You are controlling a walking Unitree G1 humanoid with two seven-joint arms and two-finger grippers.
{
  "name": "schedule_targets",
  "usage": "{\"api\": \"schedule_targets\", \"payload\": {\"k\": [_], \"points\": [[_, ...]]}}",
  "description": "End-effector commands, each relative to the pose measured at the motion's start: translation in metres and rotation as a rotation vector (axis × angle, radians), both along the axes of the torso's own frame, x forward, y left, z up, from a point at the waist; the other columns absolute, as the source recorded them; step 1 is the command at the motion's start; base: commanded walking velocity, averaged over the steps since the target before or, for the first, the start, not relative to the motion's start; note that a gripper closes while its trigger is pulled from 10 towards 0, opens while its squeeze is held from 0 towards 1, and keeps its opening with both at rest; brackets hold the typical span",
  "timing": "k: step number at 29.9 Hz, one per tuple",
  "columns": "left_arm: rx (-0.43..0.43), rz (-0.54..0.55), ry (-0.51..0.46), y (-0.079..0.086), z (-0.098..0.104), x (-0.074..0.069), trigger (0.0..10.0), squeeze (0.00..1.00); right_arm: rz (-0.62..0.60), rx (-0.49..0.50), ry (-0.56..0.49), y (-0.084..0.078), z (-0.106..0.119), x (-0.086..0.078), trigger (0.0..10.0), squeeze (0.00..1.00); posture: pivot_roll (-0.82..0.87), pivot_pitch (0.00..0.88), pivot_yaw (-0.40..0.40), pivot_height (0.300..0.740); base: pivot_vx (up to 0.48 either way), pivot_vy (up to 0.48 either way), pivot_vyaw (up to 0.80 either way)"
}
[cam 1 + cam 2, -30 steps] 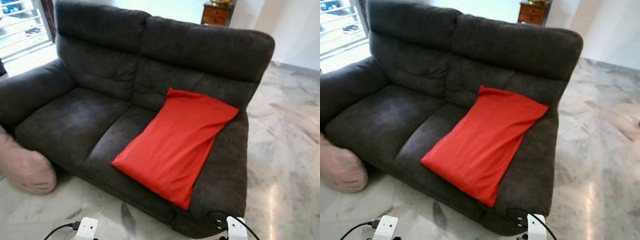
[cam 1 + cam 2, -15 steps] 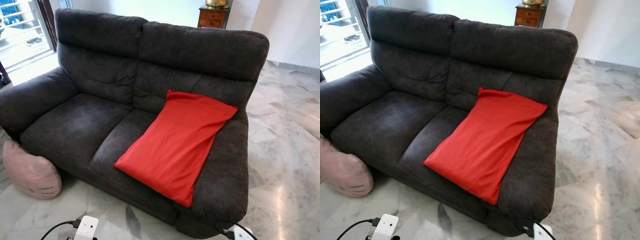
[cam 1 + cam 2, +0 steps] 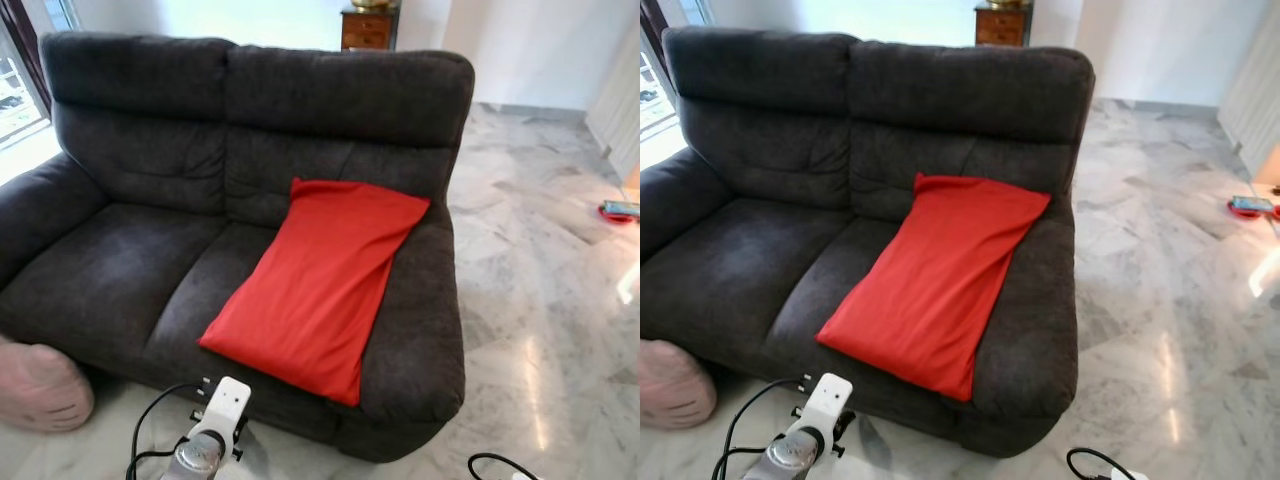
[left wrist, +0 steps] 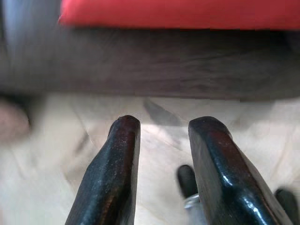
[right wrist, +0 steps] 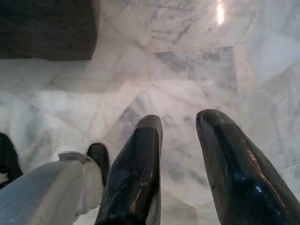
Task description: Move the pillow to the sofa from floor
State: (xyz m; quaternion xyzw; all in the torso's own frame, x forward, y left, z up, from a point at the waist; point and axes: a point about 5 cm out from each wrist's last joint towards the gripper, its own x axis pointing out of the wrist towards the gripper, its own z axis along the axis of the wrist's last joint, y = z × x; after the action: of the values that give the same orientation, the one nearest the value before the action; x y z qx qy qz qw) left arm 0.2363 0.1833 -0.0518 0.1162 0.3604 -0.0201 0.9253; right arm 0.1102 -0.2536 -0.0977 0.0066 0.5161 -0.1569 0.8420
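The sofa is dark charcoal grey. A plain bright red pillow lies on it, and a pale pink cushion sits on the white marble floor veined with grey. Both end effectors have glossy black fingers.

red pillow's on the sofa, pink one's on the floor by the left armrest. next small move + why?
Probably turn right, away from the pink pillow. It lies on the marble floor at the sofa's left front corner, while the red pillow already rests on the seat. Both the left gripper and the right gripper are open, empty and point at the floor.
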Motion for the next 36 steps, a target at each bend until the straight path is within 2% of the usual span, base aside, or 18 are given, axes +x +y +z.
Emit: {"api": "schedule_targets", "payload": {"k": [1, 5, 10, 11, 13, 16, 19, 21, 22, 26, 27, 29, 31, 36], "points": [[0.019, 0.031, 0.028, 0.008, -0.002, -0.003, 10.0, 0.0, 0.027, -0.015, 0.001, -0.004, 0.002, 0.002, 10.0, 0.0, -0.09, 0.0, -0.062, 0.74, 0.0, 0.0, 0.0], [0.028, 0.031, 0.044, 0.009, -0.004, -0.007, 10.0, 0.0, -0.021, -0.016, -0.012, -0.01, 0.003, -0.001, 10.0, 0.0, -0.1, 0.0, -0.06, 0.74, 0.0, 0.0, 0.0], [0.027, 0.032, 0.053, 0.007, -0.005, -0.007, 10.0, 0.0, -0.009, -0.015, -0.002, -0.009, 0.002, -0.003, 10.0, 0.0, -0.11, 0.0, -0.054, 0.74, 0.0, 0.0, 0.0], [0.025, 0.026, 0.057, 0.004, -0.006, -0.008, 10.0, 0.0, -0.019, -0.014, 0.003, -0.01, 0.001, -0.007, 10.0, 0.0, -0.14, 0.0, -0.025, 0.74, 0.0, 0.0, 0.0], [0.023, 0.023, 0.059, 0.003, -0.006, -0.008, 10.0, 0.0, -0.026, -0.014, 0.006, -0.011, 0.001, -0.009, 10.0, 0.0, -0.15, 0.0, -0.016, 0.74, 0.0, 0.0, 0.0], [0.028, -0.022, 0.081, -0.001, -0.009, -0.01, 10.0, 0.0, -0.064, -0.02, 0.009, -0.013, 0.0, -0.016, 10.0, 0.0, -0.22, 0.0, 0.065, 0.74, 0.0, 0.0, 0.0], [0.035, -0.054, 0.101, 0.0, -0.01, -0.013, 10.0, 0.0, -0.112, -0.02, 0.006, -0.014, -0.001, -0.021, 10.0, 0.0, -0.23, 0.0, 0.088, 0.74, 0.0, 0.0, 0.0], [0.036, -0.062, 0.104, 0.001, -0.01, -0.014, 10.0, 0.0, -0.126, -0.015, 0.01, -0.012, -0.002, -0.024, 10.0, 0.0, -0.2, 0.0, 0.057, 0.74, 0.0, 0.0, 0.0], [0.021, -0.021, 0.08, 0.005, -0.008, -0.01, 10.0, 0.0, -0.117, 0.0, 0.033, -0.006, -0.005, -0.031, 10.0, 0.0, -0.14, 0.0, -0.015, 0.74, 0.0, 0.0, 0.0], [0.002, 0.047, 0.064, 0.008, -0.007, -0.011, 10.0, 0.0, -0.054, 0.0, 0.049, -0.002, -0.006, -0.03, 10.0, 0.0, -0.13, 0.0, -0.055, 0.74, 0.0, 0.0, 0.0], [-0.002, 0.068, 0.08, 0.009, -0.011, -0.017, 10.0, 0.0, -0.032, -0.002, 0.051, 0.0, -0.006, -0.028, 10.0, 0.0, -0.12, 0.0, -0.075, 0.74, 0.0, 0.0, 0.0], [0.02, 0.052, 0.118, 0.01, -0.018, -0.029, 10.0, 0.0, -0.076, 0.0, 0.031, -0.007, -0.004, -0.025, 10.0, 0.0, -0.09, 0.0, -0.069, 0.74, 0.0, 0.0, 0.0], [0.024, 0.06, 0.132, 0.013, -0.021, -0.035, 10.0, 0.0, -0.077, 0.001, 0.018, -0.009, -0.002, -0.02, 10.0, 0.0, -0.07, 0.0, -0.065, 0.74, 0.0, 0.0, 0.0], [0.031, 0.095, 0.137, 0.023, -0.021, -0.038, 10.0, 0.0, -0.078, 0.015, -0.01, -0.004, -0.001, -0.007, 10.0, 0.0, -0.04, 0.0, -0.045, 0.74, 0.0, 0.0, 0.0]]}}
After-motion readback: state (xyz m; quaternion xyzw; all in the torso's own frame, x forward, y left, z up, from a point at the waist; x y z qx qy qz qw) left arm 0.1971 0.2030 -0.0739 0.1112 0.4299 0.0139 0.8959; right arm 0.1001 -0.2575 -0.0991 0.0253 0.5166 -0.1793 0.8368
